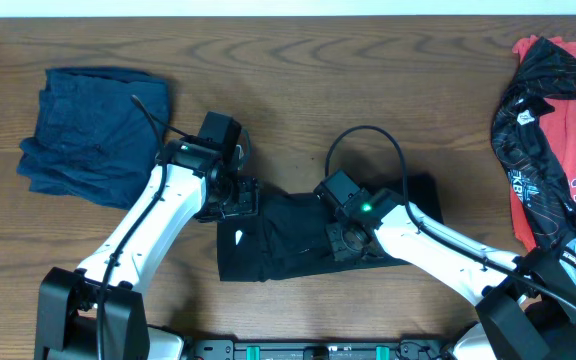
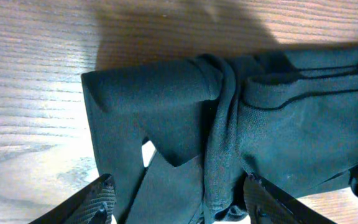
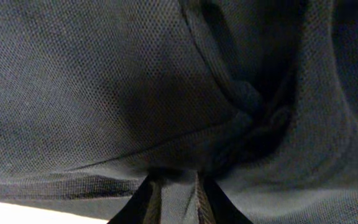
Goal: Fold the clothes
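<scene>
A black garment (image 1: 278,240) lies crumpled at the table's front centre. In the left wrist view it (image 2: 166,99) shows rolled folds and a bunched middle. My left gripper (image 1: 236,200) is at its left end; its fingers (image 2: 180,202) are spread open with cloth lying between them. My right gripper (image 1: 343,245) is down on the garment's middle. In the right wrist view its fingers (image 3: 179,199) are pinched together on a fold of the black mesh cloth (image 3: 135,93), which fills the view.
A folded dark blue garment (image 1: 93,130) lies at the back left. A red and black pile of clothes (image 1: 553,140) lies along the right edge. Bare wood table (image 1: 368,70) stretches across the back.
</scene>
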Controlling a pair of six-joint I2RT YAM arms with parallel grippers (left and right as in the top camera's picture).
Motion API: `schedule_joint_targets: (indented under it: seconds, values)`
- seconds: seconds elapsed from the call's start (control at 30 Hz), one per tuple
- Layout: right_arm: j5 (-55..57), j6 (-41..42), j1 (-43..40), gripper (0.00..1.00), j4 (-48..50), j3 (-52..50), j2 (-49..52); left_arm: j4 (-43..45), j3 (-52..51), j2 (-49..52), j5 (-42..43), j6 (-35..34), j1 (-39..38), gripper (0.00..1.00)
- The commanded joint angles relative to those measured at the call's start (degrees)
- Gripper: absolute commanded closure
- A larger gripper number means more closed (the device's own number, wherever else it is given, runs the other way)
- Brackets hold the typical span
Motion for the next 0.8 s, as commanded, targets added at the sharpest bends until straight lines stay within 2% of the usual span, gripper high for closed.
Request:
schedule_joint_targets:
  seconds: [0.0,0.13,0.27,0.4,0.5,0.67,0.77]
  values:
    - [-0.2,-0.42,1.07,0.82,-0.55,-0.11,0.07,-0.5,-0.04,-0.2,0.13,0.31,-0.02,0.32]
    - [-0.11,-0.39,1.07,0.85,-3.19,0.26,-0.52,-0.5,-0.04,-0.2,0.13,0.31,-0.02,0.32]
    - [1.14,-0.37,1.07,0.83,-8.94,4.37,-5.55,-0.52,-0.04,-0.2,0.13,0.31,-0.02,0.32]
    - [11.54,-0.37,0.37,0.79,-11.08,8.39,-13.09,-0.48,-0.04,-0.2,0.13,0.31,-0.02,0.31]
    - [14.69,-0.39,-2.6,0.79,-9.79,8.44,-15.8,-0.44,-0.04,-0.2,0.13,0.28,-0.02,0.31]
    - [9.66,-0.42,-9.03,0.81,-9.38,7.32,-12.85,-0.33,-0.04,-0.2,0.13,0.28,-0.02,0.31]
    - [7.65,-0.46,-10.03,0.81,-8.13,6.69,-9.33,-0.28,-0.04,-0.2,0.13,0.28,-0.02,0.31]
